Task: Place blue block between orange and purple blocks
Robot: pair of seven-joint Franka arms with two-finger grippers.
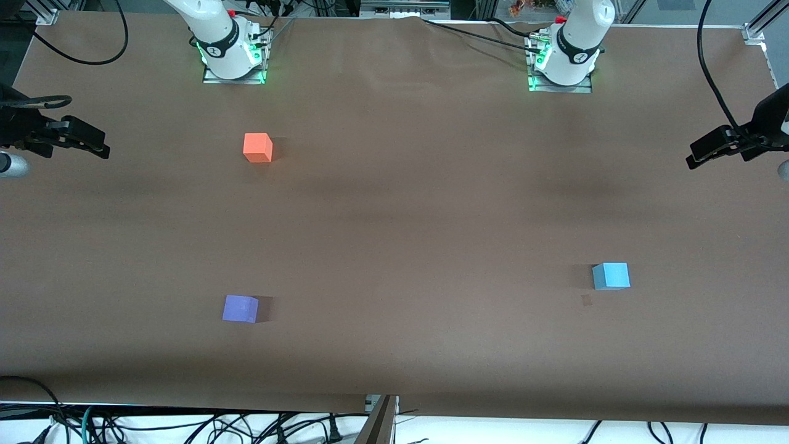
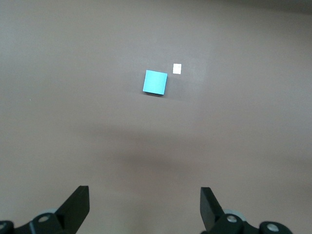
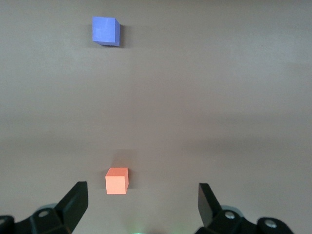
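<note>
The blue block [image 1: 611, 275] sits flat on the brown bench [image 1: 394, 209], toward the left arm's end and fairly near the front camera. It is a cube, so it has no long axis; in the front view its edges run almost square to the bench's edges, turned only slightly. A small pale square patch [image 2: 177, 68] lies on the bench just beside it, not touching.

The orange block [image 1: 257, 148] rests toward the right arm's end, close to that arm's base. The purple block [image 1: 240, 308] stands at the same end, nearer to the front camera than the orange one and well apart from it. Both lie flat, each twisted a little from the bench's edges. The blue block is well apart from both.

The left end effector [image 2: 145, 207] hangs high over the bench with its fingers [image 2: 78, 204] spread wide and released, holding nothing; the blue block shows below it. The right end effector [image 3: 141, 204] is likewise up in the air, released and empty, over the bench near the orange block.
</note>
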